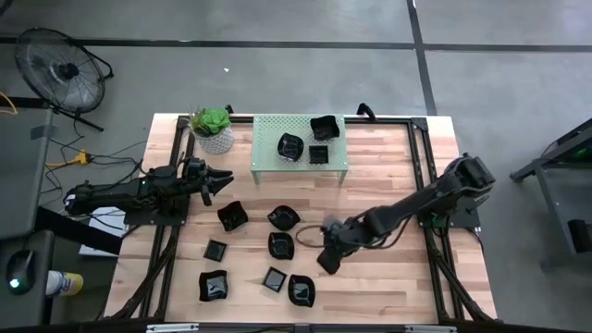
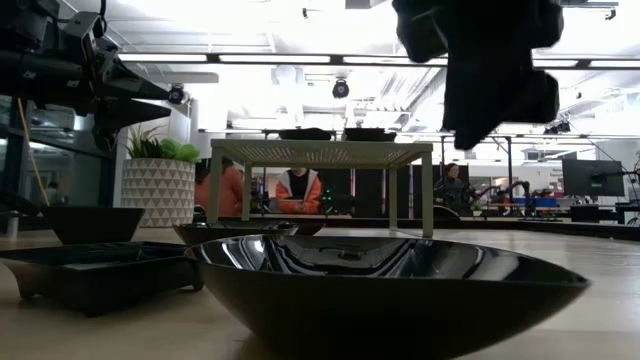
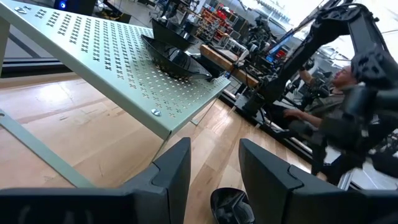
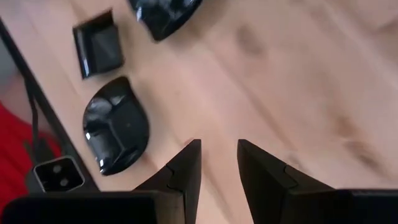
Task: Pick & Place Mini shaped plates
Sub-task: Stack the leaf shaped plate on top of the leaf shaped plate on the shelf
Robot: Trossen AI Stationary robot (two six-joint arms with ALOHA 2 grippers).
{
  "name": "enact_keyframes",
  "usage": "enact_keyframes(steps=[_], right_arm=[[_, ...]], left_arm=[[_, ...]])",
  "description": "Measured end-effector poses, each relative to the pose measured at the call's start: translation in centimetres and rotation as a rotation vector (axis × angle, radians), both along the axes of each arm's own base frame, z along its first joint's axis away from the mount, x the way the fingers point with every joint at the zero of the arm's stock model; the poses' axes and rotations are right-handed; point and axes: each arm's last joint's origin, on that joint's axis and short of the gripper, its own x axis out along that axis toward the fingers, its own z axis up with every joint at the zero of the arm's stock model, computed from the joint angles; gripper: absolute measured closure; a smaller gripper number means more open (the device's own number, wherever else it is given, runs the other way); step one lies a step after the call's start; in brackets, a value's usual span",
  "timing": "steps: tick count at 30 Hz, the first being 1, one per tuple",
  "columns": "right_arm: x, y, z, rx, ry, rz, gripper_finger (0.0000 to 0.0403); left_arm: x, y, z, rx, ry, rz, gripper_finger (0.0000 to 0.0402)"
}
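Note:
Several small glossy black mini shaped plates lie flat on the wooden table, among them a square one [image 1: 274, 278] and a rounded one [image 1: 301, 290] near the front edge. Three more [image 1: 290, 146] sit on top of a pale green perforated rack [image 1: 268, 166] at the back. My right gripper [image 1: 328, 261] hangs open above bare wood, slanting down, just right of the front plates. In its wrist view the rounded plate [image 4: 116, 134] and the square plate [image 4: 98, 50] lie beside its empty fingers [image 4: 217, 165]. My left gripper [image 1: 220, 176] waits open at the left, level, pointing at the rack.
A green plant in a white patterned pot [image 1: 215, 131] stands at the back left beside the rack. Black frame rails [image 1: 427, 176] run along the table's sides. Bare wood lies right of the plates and in front of the rack. People sit in the room behind [image 2: 297, 190].

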Motion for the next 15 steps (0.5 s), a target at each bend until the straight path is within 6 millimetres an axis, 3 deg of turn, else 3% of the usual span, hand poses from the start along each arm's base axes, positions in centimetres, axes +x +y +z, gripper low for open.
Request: enact_keyframes(steps=[10, 15], right_arm=[[2.2, 1.9, -4.3, 0.124, 0.020, 0.084, 0.0304], [2.9, 2.2, -5.0, 0.137, 0.026, 0.105, 0.0304]], left_arm=[[0.0, 0.0, 0.0, 0.000, 0.000, 0.000, 0.0268], [0.0, 0.0, 0.0, 0.000, 0.000, 0.000, 0.0268]])
